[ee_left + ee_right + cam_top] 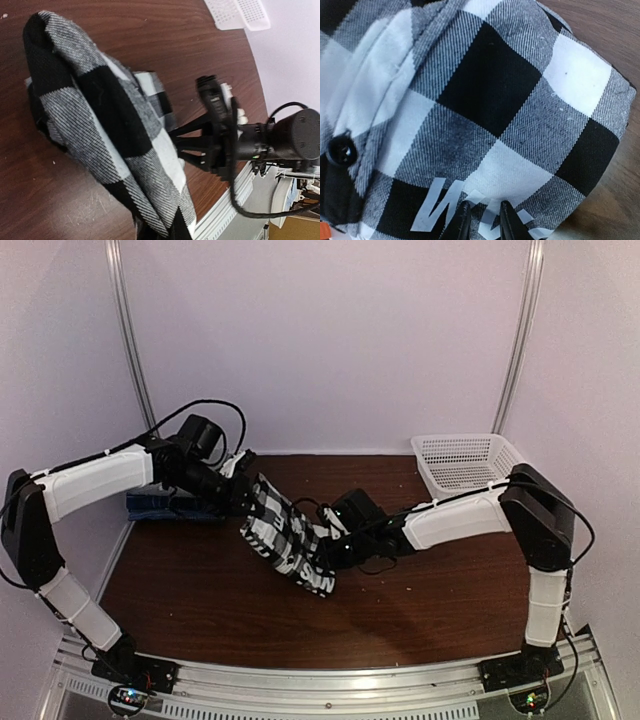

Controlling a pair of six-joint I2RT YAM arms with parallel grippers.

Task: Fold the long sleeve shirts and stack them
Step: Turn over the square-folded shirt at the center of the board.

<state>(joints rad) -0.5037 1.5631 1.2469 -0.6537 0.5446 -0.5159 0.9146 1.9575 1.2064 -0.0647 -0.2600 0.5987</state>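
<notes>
Pale walls close in a dark wood table (200,590). Left arm (95,480) reaches in from frame left, right arm (460,520) from frame right; both meet at centre. The plaid shirt (285,540), black-and-white large check, is bunched in a band slanting from upper left to lower right at mid-frame. The left jaws are clenched on its upper end, cloth raised there. The right jaws are parted at its lower edge by white lettering (440,205). White mesh basket (465,462) at table's upper right corner. The dark blue shirt (160,505) lies folded at table's left edge, behind the left arm. Black button (341,150) on the plaid, left of right wrist view.
</notes>
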